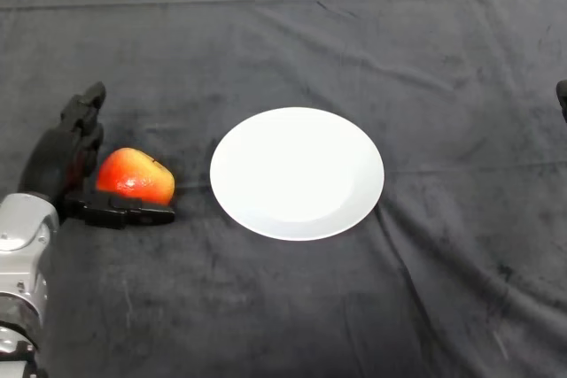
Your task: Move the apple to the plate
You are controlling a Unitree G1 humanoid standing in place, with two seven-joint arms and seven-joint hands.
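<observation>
A red and yellow apple (135, 177) lies on the dark cloth, left of a white plate (298, 173). My left hand (55, 162) is just left of the apple. Its fingers (82, 112) stretch straight along the apple's far left side, and its thumb (124, 213) lies straight along the apple's near side. The apple sits in the gap between them, with the thumb touching or nearly touching it. The hand is open. A strip of cloth separates the apple from the plate's left rim, and nothing lies on the plate.
The dark cloth (292, 307) covers the whole table and is creased at the right and near the far edge. A small dark object (562, 99) shows at the right border.
</observation>
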